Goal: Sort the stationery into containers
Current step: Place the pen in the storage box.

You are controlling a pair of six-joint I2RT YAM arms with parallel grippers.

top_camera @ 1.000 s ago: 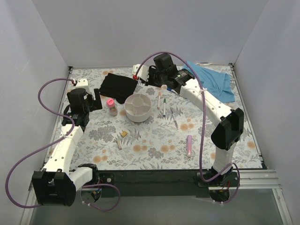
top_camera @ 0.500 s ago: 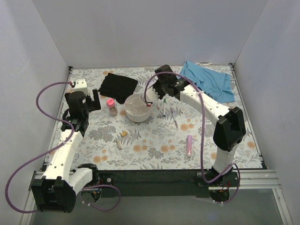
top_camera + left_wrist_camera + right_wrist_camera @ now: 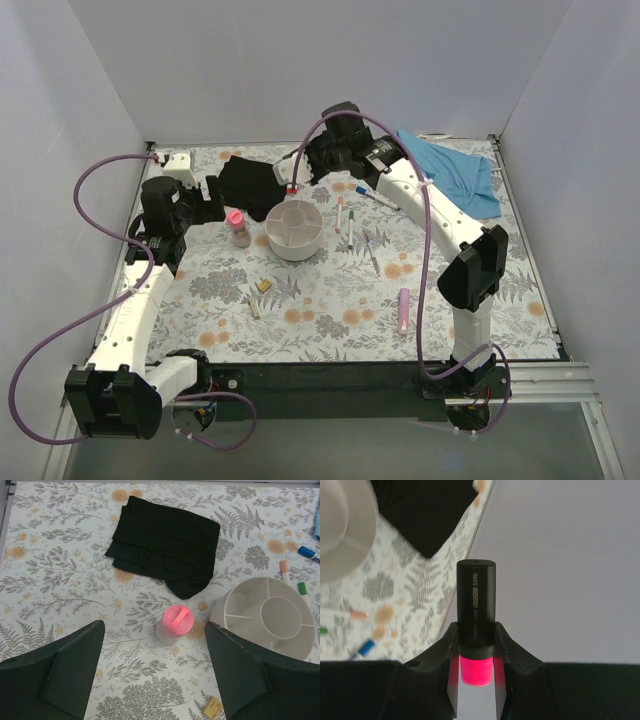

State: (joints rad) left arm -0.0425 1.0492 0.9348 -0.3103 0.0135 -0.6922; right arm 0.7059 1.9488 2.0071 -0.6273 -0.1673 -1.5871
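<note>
- Black-and-red highlighter [image 3: 476, 605] sits pinched in the right gripper [image 3: 476, 647]. The jaws are clamped on the barrel just above its red end, and the black length juts out past the fingers [image 3: 451, 645].
- It looks like a light, stiff plastic stick with a smooth barrel. It should take a firm squeeze, though it could pivot or slide in the pads. The hold near one end leaves a long free length, so a mid-barrel grip would likely be steadier.
- From above, the highlighter hangs just beyond the far rim of the white bowl [image 3: 293, 252], over the near corner of the black pouch [image 3: 250, 180]. It is not yet over any compartment.
- The compartments and central cup that the left wrist view shows hold nothing.
- The left gripper [image 3: 152, 626] is spread wide to the bowl's left. The pink-capped bottle [image 3: 176, 621] stands upright just beside the bowl wall, ahead of the open jaws.
- Thin white pens [image 3: 351, 225] lie on the worktop [image 3: 330, 330] just right of the bowl.
- The pink tube [image 3: 404, 308] lies well apart, to the bowl's near right.
- The tan pieces [image 3: 262, 286] lie on the bowl's near side.
- The blue cloth [image 3: 450, 170] is crumpled to the bowl's far right.
</note>
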